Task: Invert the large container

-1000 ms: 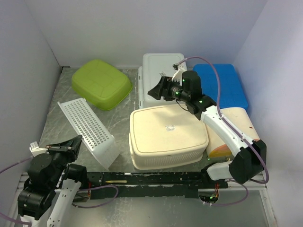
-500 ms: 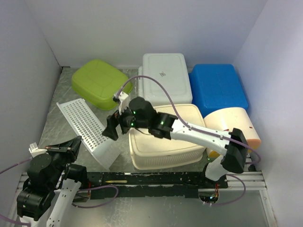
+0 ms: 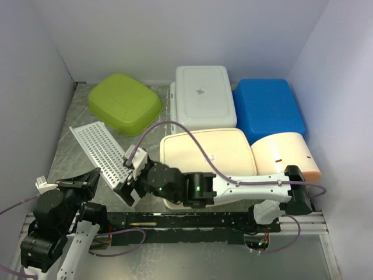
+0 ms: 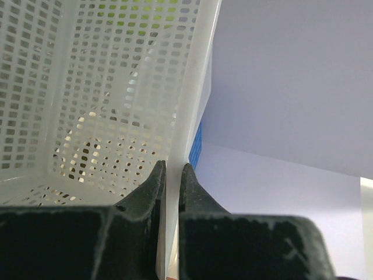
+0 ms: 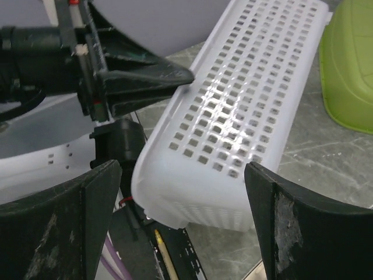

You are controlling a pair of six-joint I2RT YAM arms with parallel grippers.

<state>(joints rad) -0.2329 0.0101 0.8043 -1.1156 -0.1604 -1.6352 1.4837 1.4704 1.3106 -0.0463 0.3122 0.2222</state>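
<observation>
The large container (image 3: 198, 149) is the white mesh basket at the left. A cream tub in the middle of the table lies bottom up with its small sticker facing up, and my right arm hides its near edge. My right gripper (image 3: 127, 188) is wide open at the near left, at the container, with its jaws astride the near corner of the white mesh basket (image 3: 105, 153). In the right wrist view the gripper (image 5: 182, 169) faces that basket (image 5: 245, 116). My left gripper (image 3: 87, 177) is shut on the basket's rim (image 4: 192, 87), and the left wrist view shows it (image 4: 173, 166).
A green tub (image 3: 124, 102) sits bottom up at the back left. A white lidded tub (image 3: 202, 96) and a blue tub (image 3: 268, 108) stand at the back. A peach tub (image 3: 285, 154) lies on its side at the right. White walls enclose the table.
My right arm has swung from behind the cream tub, over it, down to the near left by the white mesh basket, its jaws open. The left arm and the container have not moved.
</observation>
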